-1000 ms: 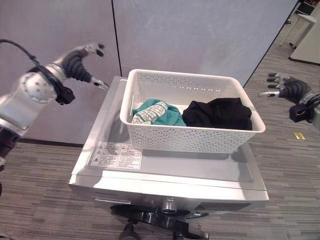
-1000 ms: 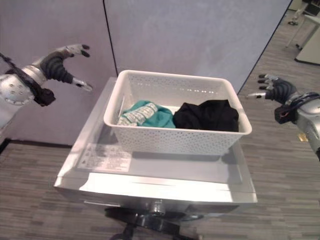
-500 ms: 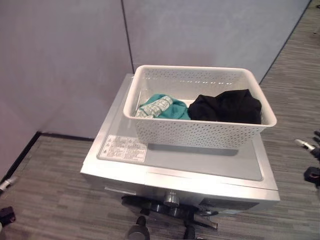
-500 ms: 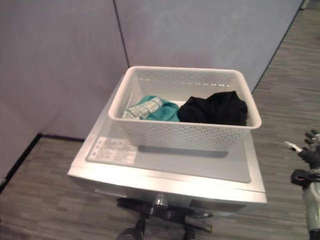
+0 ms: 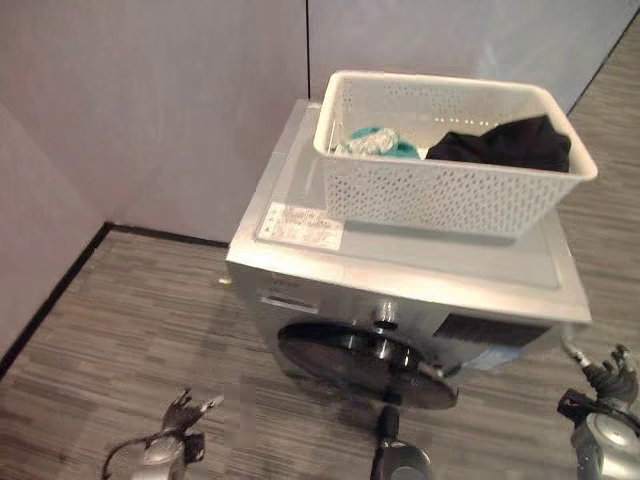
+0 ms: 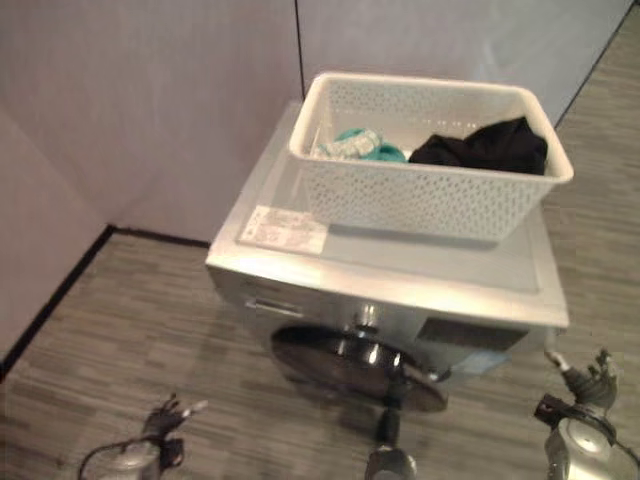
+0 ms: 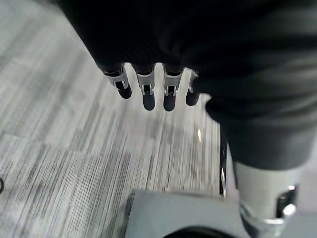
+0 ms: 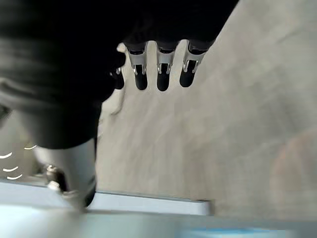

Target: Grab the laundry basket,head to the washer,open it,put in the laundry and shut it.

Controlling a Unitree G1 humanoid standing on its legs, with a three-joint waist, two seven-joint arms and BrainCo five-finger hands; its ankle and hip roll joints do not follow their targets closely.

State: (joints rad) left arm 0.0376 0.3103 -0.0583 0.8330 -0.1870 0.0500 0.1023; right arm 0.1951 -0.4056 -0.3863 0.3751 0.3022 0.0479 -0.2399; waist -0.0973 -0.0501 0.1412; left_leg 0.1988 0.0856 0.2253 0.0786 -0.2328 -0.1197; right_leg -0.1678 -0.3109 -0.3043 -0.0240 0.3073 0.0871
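Grey striped floor and pale partition walls in the left eye view; one silver front-loading washer, round dark door ajar, carrying one white perforated plastic laundry basket near its back edge, with one teal garment and one black garment inside.

Right eye view: left hand and right hand low, the left well apart from the washer, open floor between, the right close by its front right corner.

Left wrist view: fingers straight, empty.

Right wrist view: fingers straight, empty.

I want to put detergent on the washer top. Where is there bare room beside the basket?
The washer top is bare in a strip between the basket and the front edge, past the label, and in a narrower strip along its left edge. The back and right are crowded by the basket holding the clothes.
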